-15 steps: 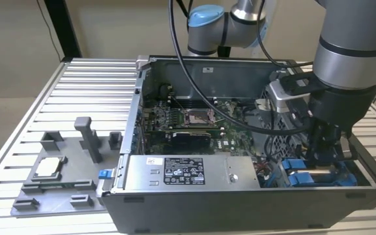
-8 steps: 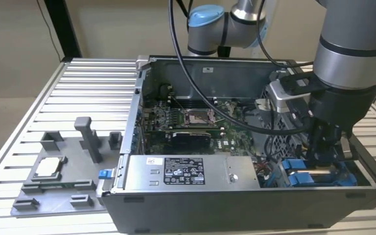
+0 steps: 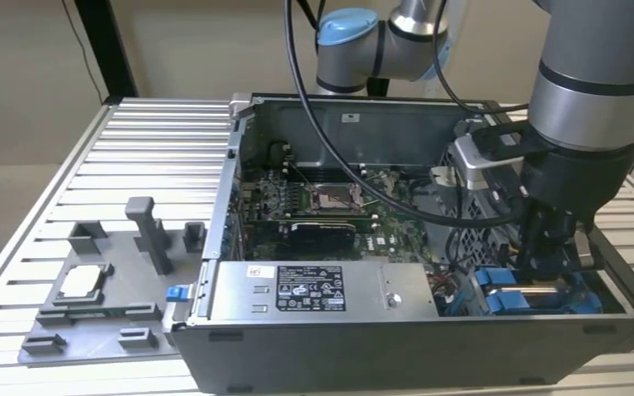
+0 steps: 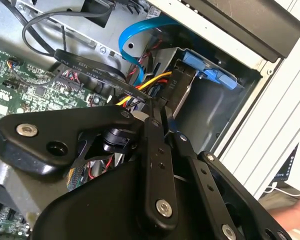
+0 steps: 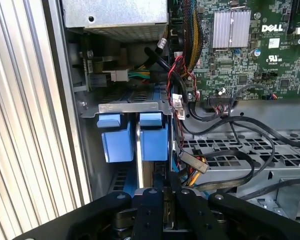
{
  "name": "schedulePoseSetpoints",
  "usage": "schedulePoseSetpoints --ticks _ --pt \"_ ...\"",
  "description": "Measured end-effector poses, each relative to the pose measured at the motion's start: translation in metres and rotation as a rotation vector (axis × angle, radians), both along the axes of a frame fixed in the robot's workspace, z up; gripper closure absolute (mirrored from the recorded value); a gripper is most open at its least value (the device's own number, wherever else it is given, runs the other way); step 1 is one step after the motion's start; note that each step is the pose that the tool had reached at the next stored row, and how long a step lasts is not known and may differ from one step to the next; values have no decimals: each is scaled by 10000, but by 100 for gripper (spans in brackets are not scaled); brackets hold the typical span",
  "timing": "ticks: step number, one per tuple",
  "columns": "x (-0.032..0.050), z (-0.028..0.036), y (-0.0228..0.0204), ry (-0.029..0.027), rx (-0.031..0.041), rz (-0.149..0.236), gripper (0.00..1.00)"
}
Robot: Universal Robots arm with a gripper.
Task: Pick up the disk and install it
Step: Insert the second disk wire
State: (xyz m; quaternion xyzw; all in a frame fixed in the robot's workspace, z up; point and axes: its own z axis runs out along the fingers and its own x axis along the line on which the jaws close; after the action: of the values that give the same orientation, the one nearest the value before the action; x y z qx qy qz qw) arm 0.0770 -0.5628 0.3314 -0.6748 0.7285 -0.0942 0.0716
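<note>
slatted table; end effector grips disk.

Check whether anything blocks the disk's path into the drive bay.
Nothing visible does. In the first wrist view the disk in its blue bracket stands edge-on in the drive bay, beside another blue bracket; the cables hang alongside, not across it. The gripper is at its near edge.

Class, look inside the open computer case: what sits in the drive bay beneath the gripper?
The disk stands edge-up in its blue bracket beside another blue bracket. Its lower part is hidden by the gripper.
</note>
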Motion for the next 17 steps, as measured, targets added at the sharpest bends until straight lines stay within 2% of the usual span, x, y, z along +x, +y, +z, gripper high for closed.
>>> schedulePoseSetpoints --ticks 17 --pt "0 0 0 0 0 0 100"
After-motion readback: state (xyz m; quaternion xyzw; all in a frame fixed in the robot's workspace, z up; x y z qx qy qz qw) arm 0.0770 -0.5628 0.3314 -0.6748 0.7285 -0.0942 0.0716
